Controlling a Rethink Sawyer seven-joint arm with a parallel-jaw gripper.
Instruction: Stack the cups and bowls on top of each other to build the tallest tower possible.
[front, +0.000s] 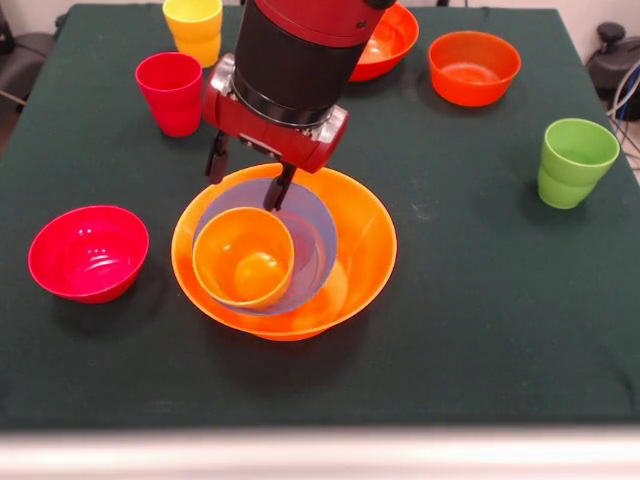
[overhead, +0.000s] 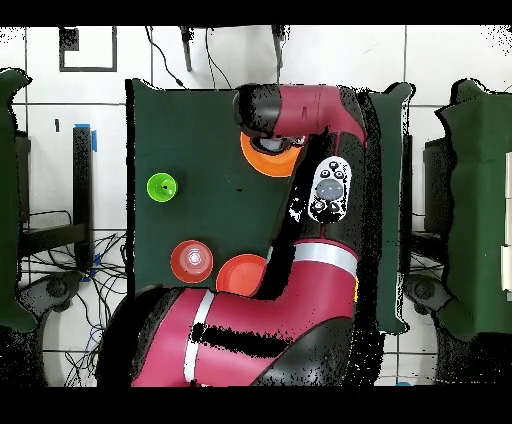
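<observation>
Pincer (front: 247, 172) hung just over the far rim of the large glossy orange plastic bowl (front: 360, 262) at mid-bench. Two dark fingers (front: 216, 156) stood apart with nothing between them; the right-hand finger tip sat at or just above the rim of the light blue plastic bowl (front: 312, 232). Couldn't tell if it touched.

Tower so far: the orange bowl as base, the light blue bowl nested inside it and tilted, and a glossy orange plastic cup (front: 245, 258) lying in the blue bowl with its mouth tipped toward the camera. Not upright, so that layer looked unstable.

Loose parts on the dark green bench (front: 480, 320):
- magenta plastic bowl (front: 88, 252), near the tower
- crimson stepped cup (front: 170, 92) and yellow stepped cup (front: 193, 30), far side
- orange-red small bowl (front: 473, 66) and red-orange large bowl (front: 390, 40), far side
- green stepped cup (front: 572, 161), well apart; also visible from overhead (overhead: 161, 186)

Handling, my read: all thin hard plastic, light, stiff, glossy and so slippery. Not fragile, but nudged easily. Cups: pinch across the wall at the rim, one finger in and one out, or around the stepped waist. Bowls: rim pinch only, since the flared sides would squirt out of a side grasp.
</observation>
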